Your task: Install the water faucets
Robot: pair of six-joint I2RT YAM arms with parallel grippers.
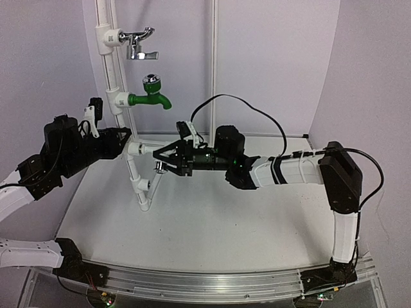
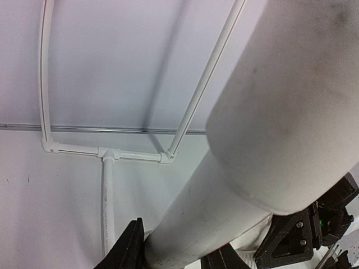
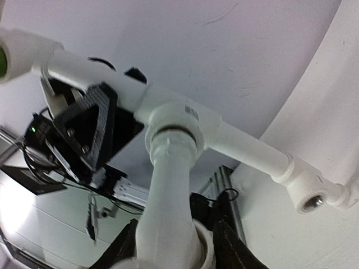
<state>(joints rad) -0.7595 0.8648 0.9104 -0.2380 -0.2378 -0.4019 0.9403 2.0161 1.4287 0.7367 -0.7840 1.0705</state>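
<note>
A white pipe stand [image 1: 110, 70] rises at the back left. A white water faucet [image 3: 168, 196] sits between my right gripper's [image 3: 174, 249] fingers, its end in the stand's lower tee fitting [image 3: 174, 120]. In the top view the right gripper [image 1: 160, 162] reaches in from the right to that tee [image 1: 135, 149], with the faucet's chrome knob [image 1: 158, 168] at its tips. My left gripper [image 1: 123, 142] is shut on the stand's pipe [image 2: 224, 196] next to the tee; its fingers [image 2: 130, 246] hug the pipe.
An all-chrome lever tap [image 1: 138, 43] and a green tap [image 1: 149, 96] are mounted higher on the stand. Another open fitting [image 3: 308, 202] sits lower on the angled pipe [image 1: 142, 189]. Thin white conduit [image 2: 106, 154] runs along the back wall.
</note>
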